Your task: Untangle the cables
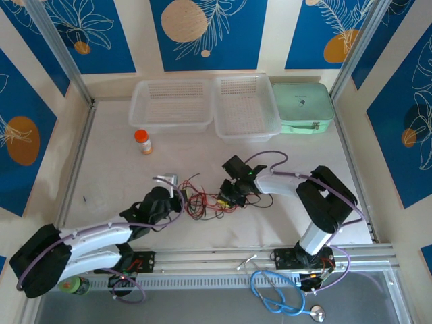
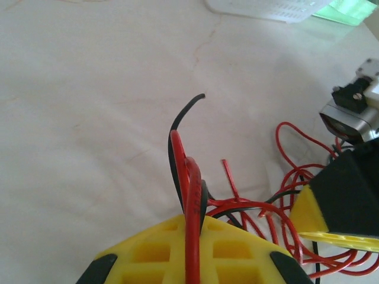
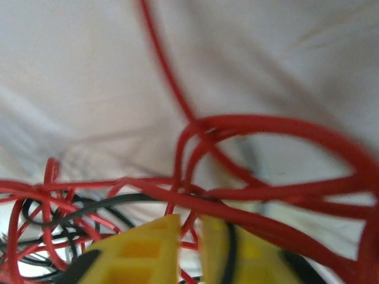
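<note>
The cables [image 1: 206,202], thin red and black wires, lie in a tangled bunch on the white table between the two arms. My left gripper [image 1: 177,196] is at the bunch's left edge. Its yellow fingers [image 2: 154,251] are shut on a red and a black cable [image 2: 186,171], which stick up past the tips. My right gripper [image 1: 230,196] is at the bunch's right edge. Seen from the right wrist, the yellow fingers [image 3: 148,242] stand almost together, red strands [image 3: 195,222] showing in the narrow gap and loops of cable [image 3: 266,127] in front.
Two clear plastic baskets [image 1: 172,102] [image 1: 246,104] and a mint green case [image 1: 304,106] line the back of the table. An orange-capped bottle [image 1: 143,141] stands at the left. A light blue coiled cable [image 1: 277,297] lies off the front rail.
</note>
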